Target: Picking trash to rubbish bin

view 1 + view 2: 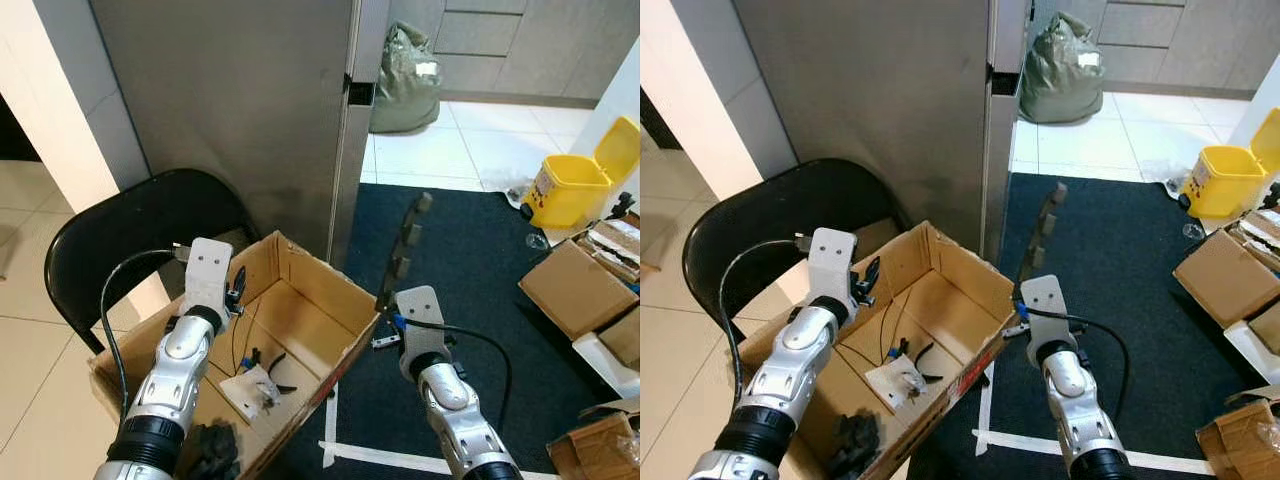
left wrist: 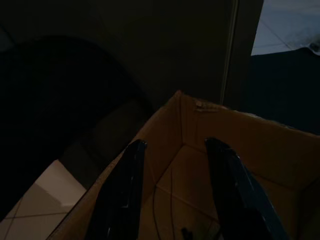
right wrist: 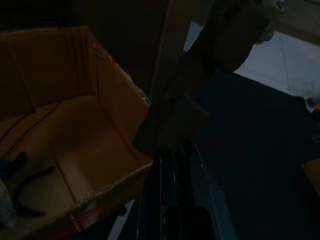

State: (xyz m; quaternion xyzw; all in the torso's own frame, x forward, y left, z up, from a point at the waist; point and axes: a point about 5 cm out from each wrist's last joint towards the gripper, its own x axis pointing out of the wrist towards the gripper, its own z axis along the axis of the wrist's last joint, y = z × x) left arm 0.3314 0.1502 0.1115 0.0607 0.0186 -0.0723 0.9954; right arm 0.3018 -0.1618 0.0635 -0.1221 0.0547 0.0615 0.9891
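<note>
My right gripper [image 1: 384, 300] is shut on the lower end of a long dark notched strip [image 1: 406, 238]. The strip rises upright just past the right wall of an open cardboard box [image 1: 322, 283]. In the right wrist view the fingers [image 3: 167, 170] pinch the strip's brown end [image 3: 172, 122]. My left gripper [image 1: 238, 287] hovers open over the box's left side, with nothing between its fingers [image 2: 131, 165]. Inside the box lie a white scrap [image 1: 250, 387], black bits and thin wires. A yellow bin [image 1: 573, 186] with its lid raised stands far right on the dark rug.
The box rests against a black chair [image 1: 120, 225]. A tall steel panel [image 1: 250, 110] stands right behind it. A grey-green bag [image 1: 405, 80] sits on the tiles beyond. More cardboard boxes [image 1: 575, 290] crowd the rug's right edge. White tape [image 1: 380, 457] marks the rug.
</note>
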